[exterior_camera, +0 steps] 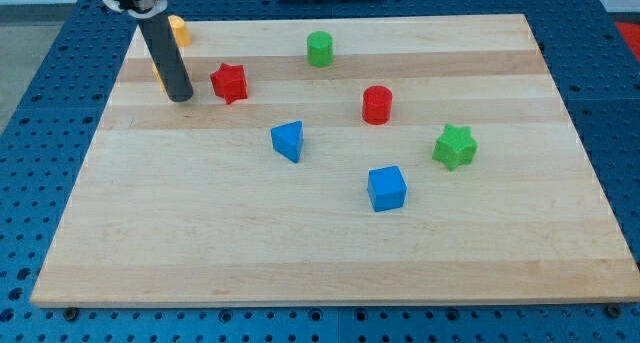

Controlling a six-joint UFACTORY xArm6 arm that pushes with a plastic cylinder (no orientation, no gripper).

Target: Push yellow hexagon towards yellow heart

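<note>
My dark rod comes down at the view's upper left, and my tip (181, 97) rests on the wooden board (300, 263). A yellow block (180, 29) sits near the board's top-left edge, just right of the rod and partly hidden by it. A sliver of a second yellow block (157, 74) shows at the rod's left side, mostly hidden behind it, right by my tip. I cannot tell which yellow block is the hexagon and which the heart. The two yellow blocks are a short way apart.
A red star (229, 83) lies just right of my tip. A green cylinder (319, 49) is at the top middle, with a red cylinder (377, 104), a blue triangle (288, 140), a blue cube (386, 188) and a green star (454, 146) lower down.
</note>
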